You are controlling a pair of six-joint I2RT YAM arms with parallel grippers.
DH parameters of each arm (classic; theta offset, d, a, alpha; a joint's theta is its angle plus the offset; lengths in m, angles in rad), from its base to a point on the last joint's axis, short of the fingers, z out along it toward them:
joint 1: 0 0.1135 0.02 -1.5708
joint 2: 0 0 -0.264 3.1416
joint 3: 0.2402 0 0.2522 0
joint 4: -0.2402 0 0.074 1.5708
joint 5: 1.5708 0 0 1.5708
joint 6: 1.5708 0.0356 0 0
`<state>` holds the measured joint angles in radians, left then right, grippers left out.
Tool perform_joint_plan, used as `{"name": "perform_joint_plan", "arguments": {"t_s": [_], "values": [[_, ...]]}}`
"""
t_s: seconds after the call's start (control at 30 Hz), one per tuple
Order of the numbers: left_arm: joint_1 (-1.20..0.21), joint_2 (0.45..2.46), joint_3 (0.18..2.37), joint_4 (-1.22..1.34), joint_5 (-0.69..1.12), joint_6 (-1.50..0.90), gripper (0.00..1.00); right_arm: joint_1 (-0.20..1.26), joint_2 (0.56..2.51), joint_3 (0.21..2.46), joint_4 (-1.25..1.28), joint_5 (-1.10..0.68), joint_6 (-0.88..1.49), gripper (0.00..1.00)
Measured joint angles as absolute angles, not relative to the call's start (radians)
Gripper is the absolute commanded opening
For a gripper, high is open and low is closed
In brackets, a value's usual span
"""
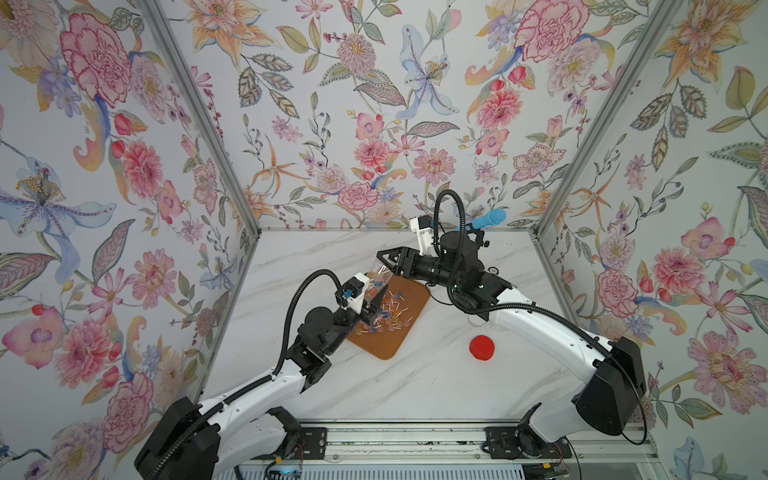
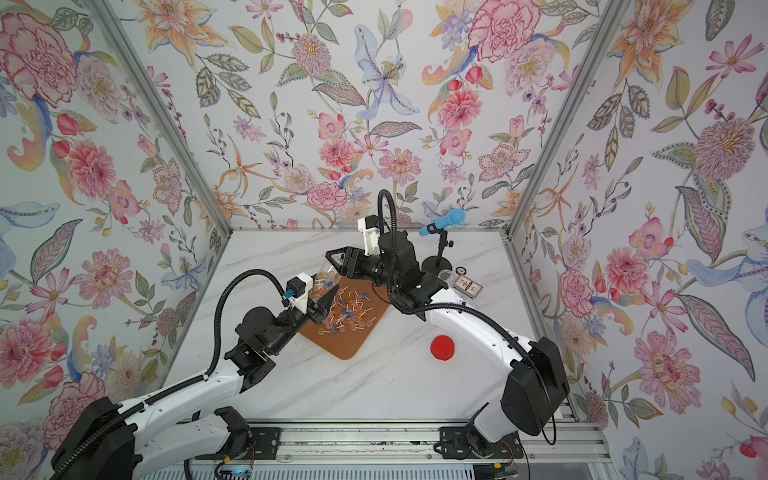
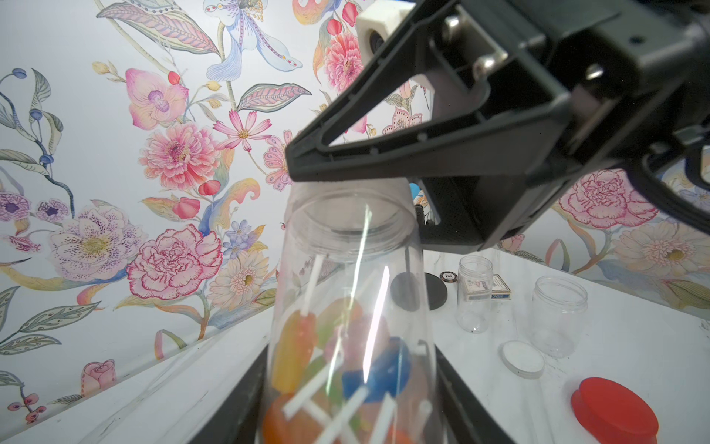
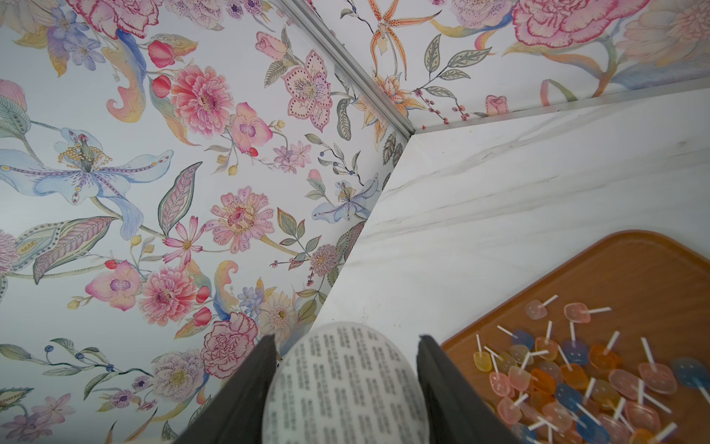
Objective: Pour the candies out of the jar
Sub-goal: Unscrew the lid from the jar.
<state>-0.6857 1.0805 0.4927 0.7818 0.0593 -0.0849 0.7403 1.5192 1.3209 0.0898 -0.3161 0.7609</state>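
A clear plastic jar (image 1: 375,281) hangs tilted over a brown tray (image 1: 409,309), mouth end up. My left gripper (image 3: 351,353) is shut on it near the base, seen in a top view as the left gripper (image 1: 368,311). My right gripper (image 4: 345,342) is closing on the jar's mouth end, whose round printed label (image 4: 345,388) sits between the fingers; the right gripper (image 2: 334,259) shows from above too. Several candies (image 3: 299,346) with white sticks remain inside the jar. Many candies (image 4: 576,380) lie scattered on the tray (image 4: 634,276), and the pile of candies (image 2: 349,316) shows in both top views.
A red lid (image 1: 482,347) lies on the marble table right of the tray. At the back right stand two empty clear jars (image 3: 474,296), a white lid (image 3: 522,359), a card box (image 2: 467,285) and a blue microphone (image 2: 442,222) on a stand.
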Motion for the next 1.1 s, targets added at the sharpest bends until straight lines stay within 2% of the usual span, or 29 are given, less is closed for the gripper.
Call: {"name": "perform_joint_plan", "arguments": {"t_s": [0.23,0.37,0.6,0.77,0.8,0.83,0.93,1.0,1.1], "values": [[-0.689,1.078,0.493,0.781,0.052,-0.085,0.0,0.737,1.521,1.321,0.097,-0.333,0.753,0.35],[-0.675,1.068,0.493,0.802,0.109,-0.112,0.0,0.699,1.52,1.32,0.139,-0.466,0.721,0.17],[-0.609,1.09,0.493,0.921,0.336,-0.249,0.0,0.641,1.504,1.293,0.256,-0.726,0.613,0.15],[-0.6,1.15,0.505,1.036,0.471,-0.359,0.0,0.614,1.442,1.226,0.331,-0.797,0.568,0.15],[-0.599,1.16,0.513,1.048,0.488,-0.376,0.0,0.611,1.432,1.22,0.338,-0.798,0.564,0.18],[-0.598,1.168,0.519,1.06,0.498,-0.387,0.0,0.611,1.425,1.219,0.341,-0.797,0.559,0.29],[-0.598,1.171,0.532,1.059,0.513,-0.397,0.0,0.605,1.409,1.219,0.332,-0.787,0.556,0.77],[-0.599,1.171,0.538,1.037,0.517,-0.386,0.0,0.605,1.402,1.224,0.299,-0.759,0.561,0.92],[-0.603,1.167,0.539,0.977,0.493,-0.348,0.0,0.605,1.384,1.225,0.232,-0.673,0.572,0.97]]}}
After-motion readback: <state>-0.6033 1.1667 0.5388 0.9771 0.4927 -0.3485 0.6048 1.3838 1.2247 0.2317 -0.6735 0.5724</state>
